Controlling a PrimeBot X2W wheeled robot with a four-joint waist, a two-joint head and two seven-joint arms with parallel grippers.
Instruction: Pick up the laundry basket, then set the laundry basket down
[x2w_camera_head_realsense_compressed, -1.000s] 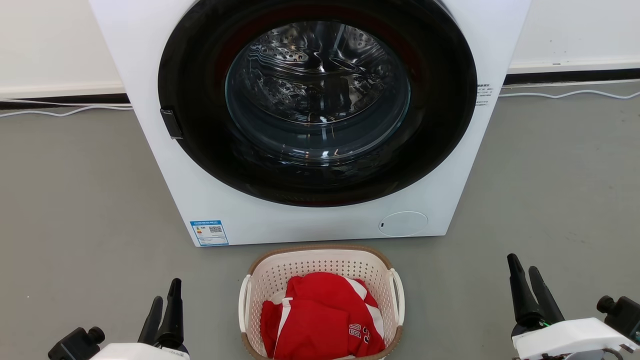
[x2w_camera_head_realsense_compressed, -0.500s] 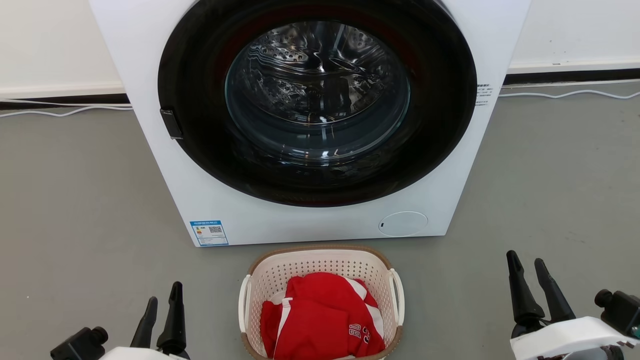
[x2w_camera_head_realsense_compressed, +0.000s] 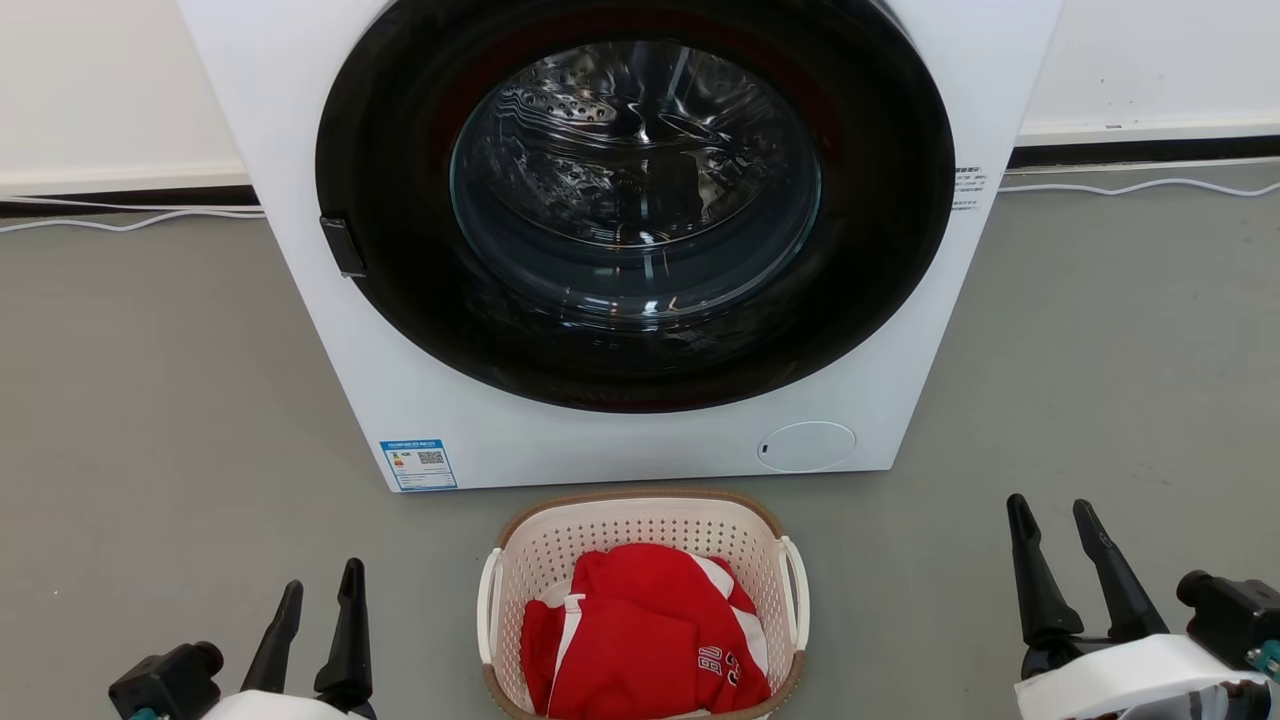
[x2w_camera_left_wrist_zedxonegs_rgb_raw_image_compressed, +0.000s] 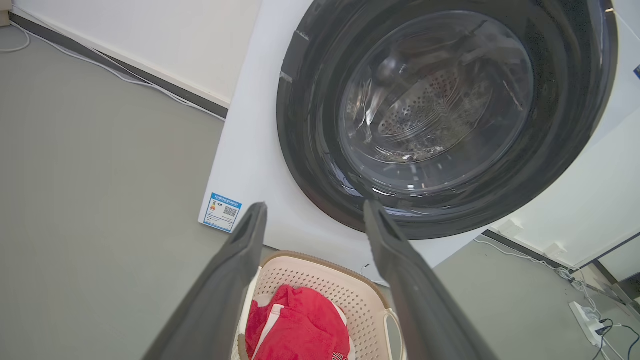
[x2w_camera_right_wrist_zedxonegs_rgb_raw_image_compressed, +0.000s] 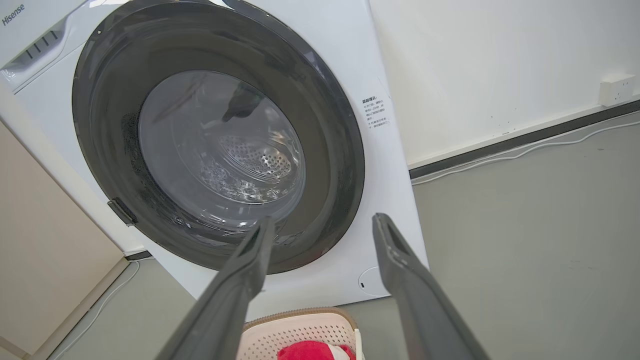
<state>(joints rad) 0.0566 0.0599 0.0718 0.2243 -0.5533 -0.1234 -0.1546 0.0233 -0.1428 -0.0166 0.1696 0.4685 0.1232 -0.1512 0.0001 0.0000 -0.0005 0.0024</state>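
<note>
Washer (x2w_camera_right_wrist_zedxonegs_rgb_raw_image_compressed: 390, 210) — "Hisense" lettering (x2w_camera_right_wrist_zedxonegs_rgb_raw_image_compressed: 13, 14) — behind laundry basket (x2w_camera_right_wrist_zedxonegs_rgb_raw_image_compressed: 300, 332)

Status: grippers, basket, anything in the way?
Left gripper open, empty; right gripper open, empty. Cream-white perforated plastic laundry basket with brown rim on floor, untouched, red garment inside. White front-loading washer close behind.

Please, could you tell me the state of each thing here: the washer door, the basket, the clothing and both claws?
washer door: shut.
laundry basket: upright on the floor, not held.
red garment: crumpled, lying inside the laundry basket.
left claw: open, empty, apart from the laundry basket.
right claw: open, empty, apart from the laundry basket.
</note>
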